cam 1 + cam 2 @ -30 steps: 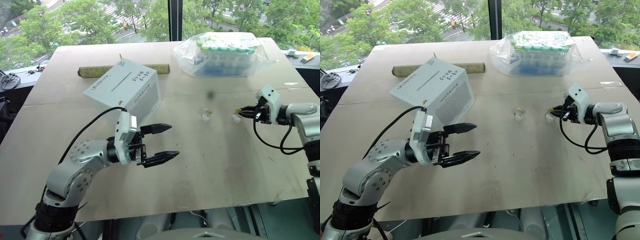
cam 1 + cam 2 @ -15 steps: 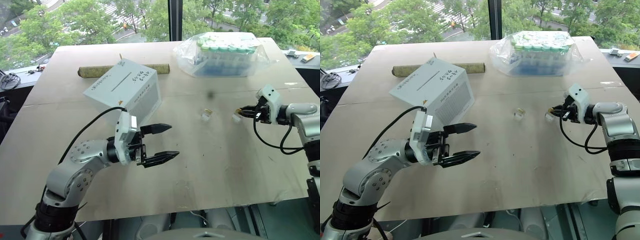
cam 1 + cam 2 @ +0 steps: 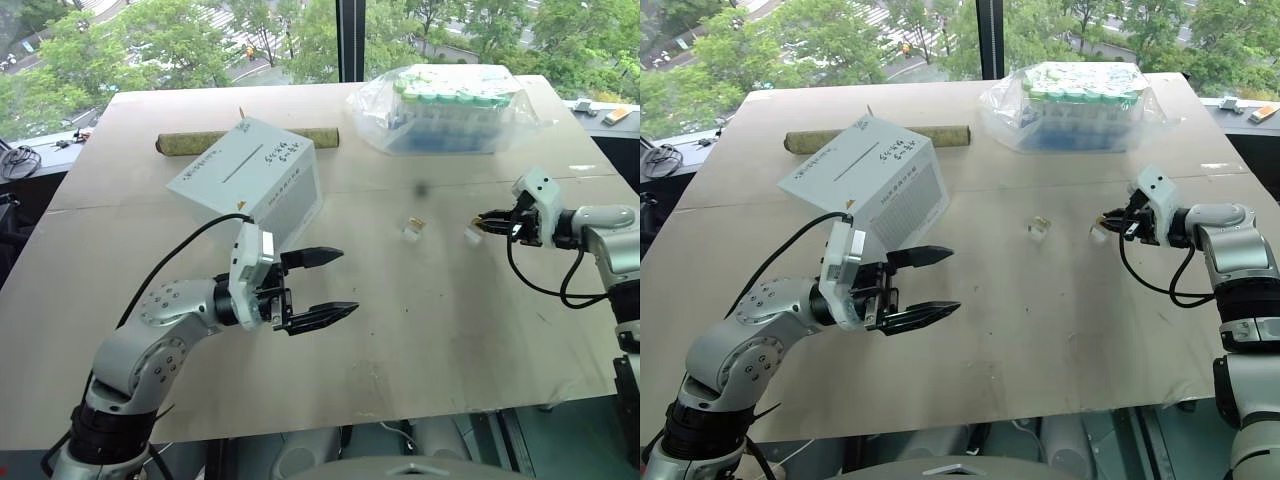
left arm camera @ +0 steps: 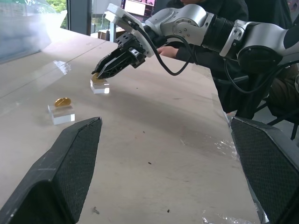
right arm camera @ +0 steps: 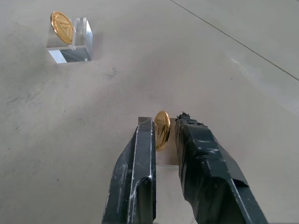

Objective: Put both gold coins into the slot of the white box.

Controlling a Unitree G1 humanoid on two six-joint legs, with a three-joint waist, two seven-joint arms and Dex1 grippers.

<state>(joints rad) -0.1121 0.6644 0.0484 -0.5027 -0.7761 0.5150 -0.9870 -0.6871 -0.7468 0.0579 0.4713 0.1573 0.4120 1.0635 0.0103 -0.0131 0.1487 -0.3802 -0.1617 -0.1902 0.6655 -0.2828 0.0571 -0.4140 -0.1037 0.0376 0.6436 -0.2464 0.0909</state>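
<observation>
Right tool (image 5: pixel 164 128): not yet closed on a coin (image 5: pixel 162 129), the gold disc edge-on between its two black fingers, just above a clear block (image 3: pixel 472 235) on the bench (image 3: pixel 430 330).
Left tool (image 3: pixel 335 283): fingers wide apart, holding nothing, pointing across the bench in front of the box (image 3: pixel 250 178), apart from it.
Second coin (image 5: pixel 61 27): stood on a clear block (image 5: pixel 70 41) of its own, near the bench's middle, between the box and the right tool and untouched.
Box: white, tilted, on the far left part of the bench, just in front of a long olive roll (image 3: pixel 190 142).
Slot (image 3: pixel 236 171): a thin dark line on the box's top face, facing up.
Bag of tubes (image 3: pixel 445 108): at the far edge, well apart from the coins.
</observation>
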